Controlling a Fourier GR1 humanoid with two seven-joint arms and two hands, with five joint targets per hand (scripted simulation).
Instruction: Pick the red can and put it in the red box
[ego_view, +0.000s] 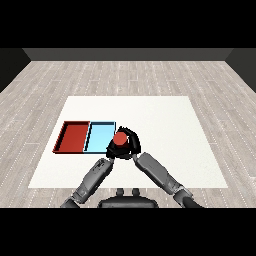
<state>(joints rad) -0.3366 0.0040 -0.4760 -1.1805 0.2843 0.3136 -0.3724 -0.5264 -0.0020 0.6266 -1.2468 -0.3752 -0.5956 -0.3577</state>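
— Can first: red, upright so its top faces us, held just off the right edge of the light blue tray. The right hand has its fingers curled round it.

— And the left hand?

— It sits close under the can on the left, right up against it. I cannot tell whether its fingers are open or curled; it is all black on black there.

— So it is carrying now, I'd say.

— That's my reading. The red tray lies farther left, touching the blue one along their shared wall, so the can has to cross the whole blue tray before it goes down.

— What makes that go well?

— Keep the can upright and high enough to clear both rims, travel straight left over the light blue tray, and only lower once it is above the red floor, away from the dividing wall. The left arm should give way too.
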